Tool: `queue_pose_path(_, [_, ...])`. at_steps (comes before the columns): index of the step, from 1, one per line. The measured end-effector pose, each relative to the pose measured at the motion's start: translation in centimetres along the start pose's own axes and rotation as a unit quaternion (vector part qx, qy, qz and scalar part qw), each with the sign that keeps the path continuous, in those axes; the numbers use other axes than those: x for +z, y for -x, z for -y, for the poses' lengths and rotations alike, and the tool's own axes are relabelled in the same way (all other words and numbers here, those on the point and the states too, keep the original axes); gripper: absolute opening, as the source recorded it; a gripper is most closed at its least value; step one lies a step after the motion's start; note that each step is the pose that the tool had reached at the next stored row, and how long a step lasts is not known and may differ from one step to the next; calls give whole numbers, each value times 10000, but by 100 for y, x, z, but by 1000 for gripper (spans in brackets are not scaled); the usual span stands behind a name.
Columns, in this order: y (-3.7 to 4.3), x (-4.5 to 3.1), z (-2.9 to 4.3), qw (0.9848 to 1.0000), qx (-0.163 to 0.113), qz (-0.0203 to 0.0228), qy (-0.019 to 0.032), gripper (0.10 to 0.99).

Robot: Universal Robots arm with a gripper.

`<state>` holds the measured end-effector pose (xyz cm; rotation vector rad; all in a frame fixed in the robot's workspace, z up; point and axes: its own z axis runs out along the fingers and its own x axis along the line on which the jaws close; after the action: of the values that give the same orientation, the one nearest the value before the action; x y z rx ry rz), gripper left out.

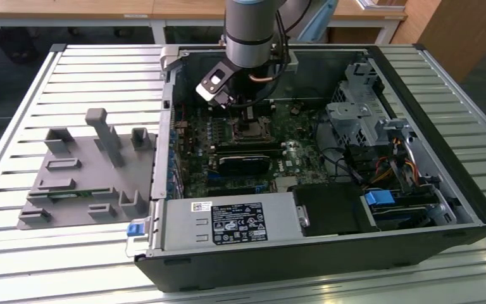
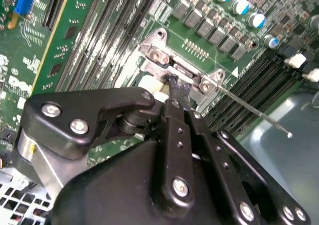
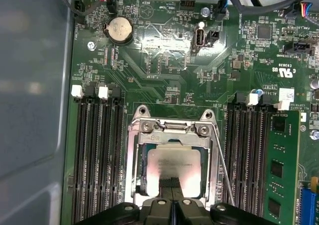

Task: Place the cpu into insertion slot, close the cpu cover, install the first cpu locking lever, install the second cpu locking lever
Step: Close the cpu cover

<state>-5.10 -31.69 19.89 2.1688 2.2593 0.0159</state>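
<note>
The cover (image 3: 133,165) seems down over the cpu (image 3: 174,166), the gripper (image 2: 177,88) pinched shut, empty, on its edge; the loose lever (image 3: 223,160) needs hooking down.

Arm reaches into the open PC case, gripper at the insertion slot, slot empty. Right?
Not empty: the first wrist view shows the cpu seated in the insertion slot. The rest holds: gripper at the slot, inside the open case.
</note>
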Motion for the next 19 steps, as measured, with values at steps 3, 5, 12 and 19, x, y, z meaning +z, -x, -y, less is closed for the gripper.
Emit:
queue_pose_path(3, [-1, 2, -22, 10000, 1, -4, 2, 106])
queue_pose_path(5, [-3, -15, -46, 10000, 0, -18, 13, 106])
queue_pose_path(12, [0, -156, -61, 10000, 0, -9, 4, 106])
queue_pose_path(19, [3, -157, -109, 10000, 0, -8, 4, 106])
